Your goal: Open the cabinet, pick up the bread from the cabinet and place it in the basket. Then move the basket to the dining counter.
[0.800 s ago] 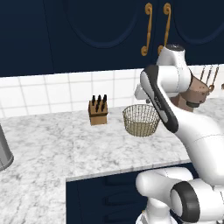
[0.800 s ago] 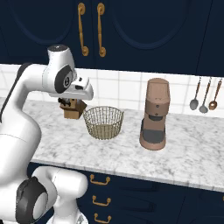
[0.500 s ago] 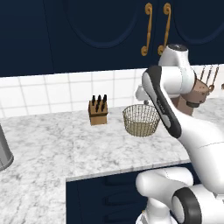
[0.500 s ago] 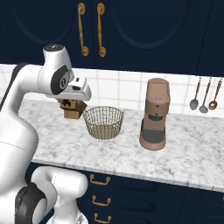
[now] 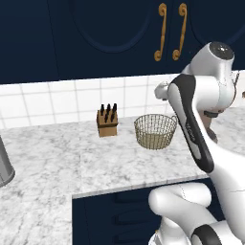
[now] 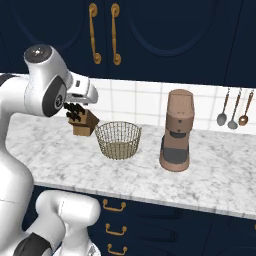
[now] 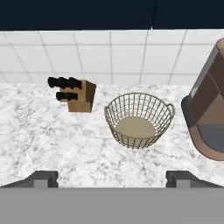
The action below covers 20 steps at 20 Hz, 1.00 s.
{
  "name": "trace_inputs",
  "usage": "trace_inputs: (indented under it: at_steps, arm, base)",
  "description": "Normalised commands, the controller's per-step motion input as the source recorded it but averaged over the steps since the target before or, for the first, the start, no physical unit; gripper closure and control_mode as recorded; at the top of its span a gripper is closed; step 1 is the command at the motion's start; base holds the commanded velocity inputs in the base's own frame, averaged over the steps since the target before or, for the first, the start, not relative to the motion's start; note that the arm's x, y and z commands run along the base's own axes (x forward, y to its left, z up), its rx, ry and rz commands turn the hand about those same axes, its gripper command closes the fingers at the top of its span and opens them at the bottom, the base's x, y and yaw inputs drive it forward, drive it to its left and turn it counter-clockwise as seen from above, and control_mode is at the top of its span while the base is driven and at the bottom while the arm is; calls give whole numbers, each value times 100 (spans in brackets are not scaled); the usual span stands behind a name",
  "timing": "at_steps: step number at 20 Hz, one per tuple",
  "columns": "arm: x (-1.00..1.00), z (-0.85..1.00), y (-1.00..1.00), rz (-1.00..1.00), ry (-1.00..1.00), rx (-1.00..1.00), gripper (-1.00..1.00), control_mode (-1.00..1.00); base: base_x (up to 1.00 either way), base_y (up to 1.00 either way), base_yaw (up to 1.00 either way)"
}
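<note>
The cabinet (image 5: 110, 38) is a dark navy wall unit above the worktop, and both doors are shut, their golden handles (image 6: 104, 34) side by side. The bread is hidden. The basket (image 5: 154, 131), a tan wire bowl, stands empty on the marble; it also appears in the right base view (image 6: 118, 140) and the hand view (image 7: 139, 120). My gripper (image 7: 113, 178) is open, with nothing between its fingertips (image 7: 43, 177). It hovers above and in front of the basket, below the cabinet doors. The dining counter is out of view.
A wooden knife block (image 5: 107, 123) stands left of the basket. A brown coffee machine (image 6: 177, 131) stands to its right, with utensils (image 6: 232, 107) hanging on the tiled wall beyond. A grey metal canister (image 5: 2, 162) sits at the far left. Navy drawers (image 6: 117, 230) run below the worktop.
My arm has lifted a little, carrying the hand slightly up and back. The basket, the knife block and the cabinet doors have not moved.
</note>
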Motion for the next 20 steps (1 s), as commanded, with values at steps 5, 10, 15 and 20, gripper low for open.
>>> trace_inputs:
  at_steps: [5,10,15,20]
  arm:
    - [0,90,-2,0,-18,1,-100,-100]
    - [0,86,-1,0,-15,0,-100,-100]
    - [2,56,0,-2,-15,0,-100,-100]
    - [15,36,0,-6,-7,0,-100,-100]
  base:
    - [0,0,0]
    - [0,0,0]
    - [0,0,0]
    - [0,0,0]
